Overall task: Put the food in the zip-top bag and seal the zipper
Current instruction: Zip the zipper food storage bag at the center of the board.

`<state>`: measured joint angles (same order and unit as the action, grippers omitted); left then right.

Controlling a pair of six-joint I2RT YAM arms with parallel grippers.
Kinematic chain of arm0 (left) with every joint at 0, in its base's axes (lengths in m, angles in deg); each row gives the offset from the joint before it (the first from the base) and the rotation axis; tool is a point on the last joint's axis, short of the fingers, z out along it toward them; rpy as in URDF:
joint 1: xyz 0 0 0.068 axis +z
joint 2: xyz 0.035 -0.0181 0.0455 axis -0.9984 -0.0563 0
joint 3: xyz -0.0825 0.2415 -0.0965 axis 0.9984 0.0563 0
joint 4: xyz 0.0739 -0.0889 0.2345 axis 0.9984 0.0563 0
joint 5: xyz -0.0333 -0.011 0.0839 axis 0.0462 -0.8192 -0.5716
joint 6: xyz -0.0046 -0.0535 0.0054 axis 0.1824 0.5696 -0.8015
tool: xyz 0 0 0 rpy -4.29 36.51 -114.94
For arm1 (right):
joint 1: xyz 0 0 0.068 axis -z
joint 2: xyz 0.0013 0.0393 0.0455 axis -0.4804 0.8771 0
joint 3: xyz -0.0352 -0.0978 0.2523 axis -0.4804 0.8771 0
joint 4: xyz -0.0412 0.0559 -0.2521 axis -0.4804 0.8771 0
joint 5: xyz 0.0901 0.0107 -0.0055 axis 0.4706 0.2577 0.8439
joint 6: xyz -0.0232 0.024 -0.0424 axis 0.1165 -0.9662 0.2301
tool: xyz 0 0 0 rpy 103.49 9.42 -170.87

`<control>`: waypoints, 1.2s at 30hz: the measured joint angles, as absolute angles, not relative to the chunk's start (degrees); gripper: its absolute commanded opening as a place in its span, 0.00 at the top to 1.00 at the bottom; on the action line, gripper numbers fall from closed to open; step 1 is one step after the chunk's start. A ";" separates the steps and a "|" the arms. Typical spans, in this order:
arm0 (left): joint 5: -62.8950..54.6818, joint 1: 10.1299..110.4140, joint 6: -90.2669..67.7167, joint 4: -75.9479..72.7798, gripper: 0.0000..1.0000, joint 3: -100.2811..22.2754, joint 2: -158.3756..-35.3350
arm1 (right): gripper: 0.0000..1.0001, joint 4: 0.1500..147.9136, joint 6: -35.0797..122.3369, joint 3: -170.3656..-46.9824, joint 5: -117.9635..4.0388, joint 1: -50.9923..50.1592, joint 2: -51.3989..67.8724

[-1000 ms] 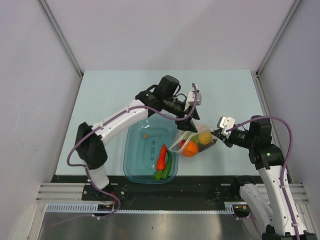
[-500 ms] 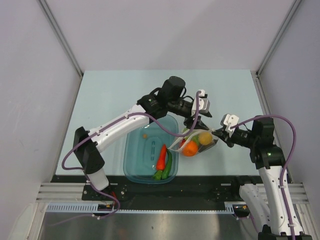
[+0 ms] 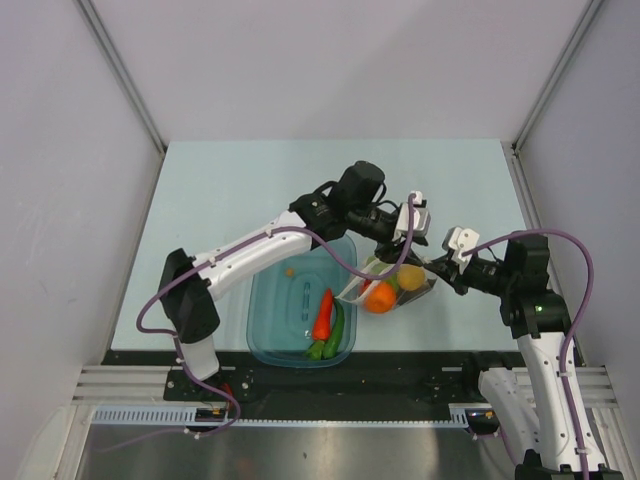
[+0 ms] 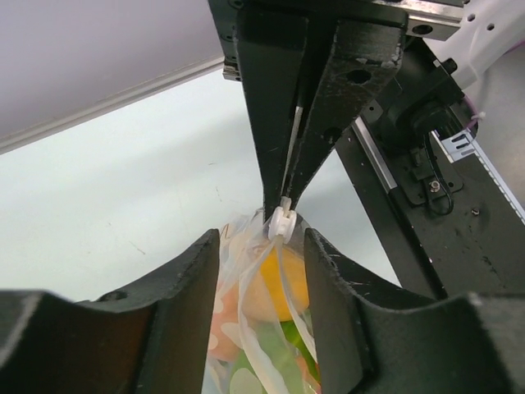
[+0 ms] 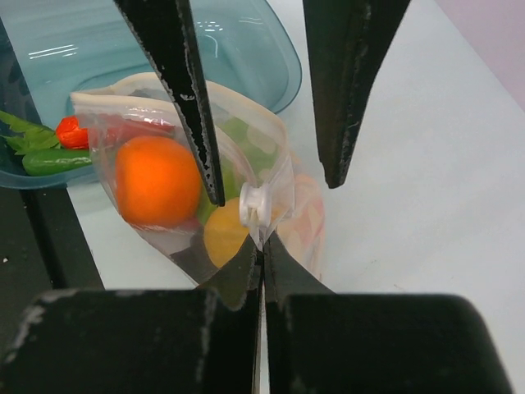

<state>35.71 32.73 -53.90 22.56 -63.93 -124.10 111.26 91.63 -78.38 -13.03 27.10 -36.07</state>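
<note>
From above, a clear crinkly plastic zip-top bag [image 3: 392,290], holding a round orange fruit [image 3: 380,297] and a yellow lemon [image 3: 410,274], is seen just right of a translucent teal tub [image 3: 262,320]. In the left wrist view, the left gripper [image 4: 261,238] is spread apart, straddling the bag's top edge. In the right wrist view, the right gripper [image 5: 262,246] is clenched on the bag's corner, just below the white zipper tab [image 5: 253,205].

One bag [image 5: 283,168], one tub [image 3: 270,300], two peppers [image 3: 323,315], one orange [image 3: 380,297]
</note>
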 measured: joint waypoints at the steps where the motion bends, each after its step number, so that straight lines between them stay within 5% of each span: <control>1: 35.68 32.64 -54.01 22.65 0.55 -63.93 -124.12 | 1.00 111.24 91.55 -78.38 -13.01 27.15 -36.07; 11: 35.71 31.77 -55.02 23.02 0.91 -64.37 -124.65 | 1.00 111.19 90.91 -78.38 -12.84 27.74 -36.07; 28: 34.13 32.93 -57.88 25.73 0.96 -63.61 -125.37 | 1.00 111.37 90.02 -78.38 -10.72 32.28 -37.18; 32: 33.17 33.84 -57.79 26.85 1.00 -63.23 -125.37 | 0.58 111.85 90.10 -78.45 -9.88 32.42 -37.12; 36: 32.78 34.17 -57.07 27.83 1.00 -63.67 -125.39 | 0.48 112.37 91.15 -79.93 -8.92 32.48 -36.51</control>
<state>32.78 34.17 -57.07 27.83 -63.67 -125.39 112.37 91.15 -79.93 -8.92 32.48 -36.51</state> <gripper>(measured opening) 0.112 0.436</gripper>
